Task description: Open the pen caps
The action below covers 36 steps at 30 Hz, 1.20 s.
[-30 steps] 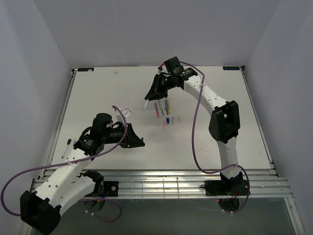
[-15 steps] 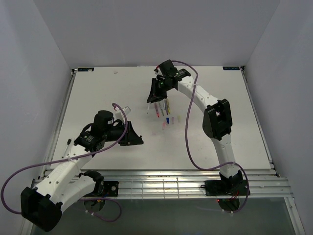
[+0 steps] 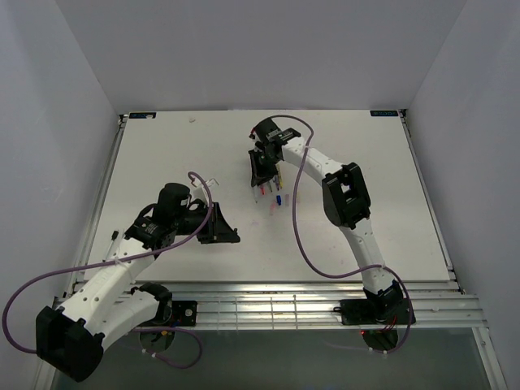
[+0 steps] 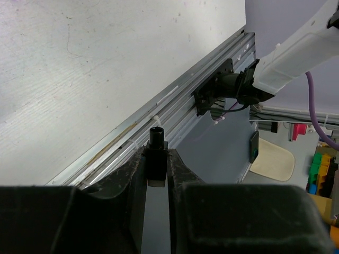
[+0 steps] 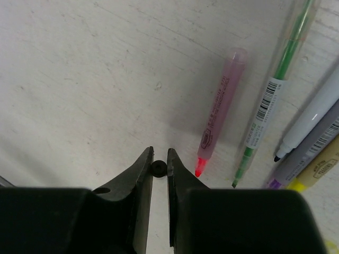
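What worries me most is my right gripper. Its jaws are pinched almost together on a small dark round end, which I take for a pen seen end-on, though I cannot tell for sure. The hold is only at the very fingertips, so a thin barrel could swivel or slip out. I also hang just beside the pink pen, and lowering or releasing here could knock it and set the row rolling. My left gripper is clamped on a short dark cap and points toward the rail at the table's near edge. Let go carelessly, that cap could bounce into the rail's slots or off the table. The pens lie side by side around the middle of the table, a little toward the far edge, under my right wrist. Close up they look bare-tipped: the pink one shows a bright red nib and the green pen next to it a fine point. The white, grey-purple and yellow barrels beyond are partly out of my wrist camera's view, with coloured tips showing. A few loose caps, blue, pink and pale, lie just nearward of the row, so I judge the uncapping nearly done.
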### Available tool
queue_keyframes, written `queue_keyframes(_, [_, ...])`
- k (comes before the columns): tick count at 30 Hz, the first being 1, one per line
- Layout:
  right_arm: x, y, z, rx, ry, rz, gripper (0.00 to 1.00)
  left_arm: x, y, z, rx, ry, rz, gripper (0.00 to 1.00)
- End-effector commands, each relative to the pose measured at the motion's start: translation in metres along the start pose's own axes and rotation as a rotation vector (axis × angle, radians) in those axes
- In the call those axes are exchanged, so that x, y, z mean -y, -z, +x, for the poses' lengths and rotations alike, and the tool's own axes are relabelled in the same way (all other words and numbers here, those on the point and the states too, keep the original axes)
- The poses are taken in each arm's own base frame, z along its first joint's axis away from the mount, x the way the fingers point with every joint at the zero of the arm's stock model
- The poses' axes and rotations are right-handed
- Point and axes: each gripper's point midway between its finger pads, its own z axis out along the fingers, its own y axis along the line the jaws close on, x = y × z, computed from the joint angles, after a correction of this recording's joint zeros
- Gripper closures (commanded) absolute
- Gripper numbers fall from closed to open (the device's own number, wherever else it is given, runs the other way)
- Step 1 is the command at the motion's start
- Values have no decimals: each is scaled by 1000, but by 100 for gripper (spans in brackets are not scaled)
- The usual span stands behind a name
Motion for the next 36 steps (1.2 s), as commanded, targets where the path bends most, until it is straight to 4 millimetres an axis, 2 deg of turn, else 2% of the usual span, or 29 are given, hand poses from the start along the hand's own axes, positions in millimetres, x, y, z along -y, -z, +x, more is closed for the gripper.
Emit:
queue_keyframes(1, [3,-5,-8,34,67,31,92,13,5,-3,-4,-6,31,100])
queue_keyframes(9, [10,-21,-5,38,110,47,92,13,2,-4,-21,-5,35,100])
queue_keyframes(15, [31,-33,-7,60,126,136,91,17,2,-9,-17,-4,41,100])
queue_keyframes(27, [44,-56,-20,92,141,147,72,21,10,0,-18,49,42,100])
queue_keyframes(32, [40,-53,-32,122,149,125,63,21,10,-1,-22,60,37,100])
queue_keyframes(36, [42,-45,-35,130,143,126,61,19,7,-4,-24,62,28,100])
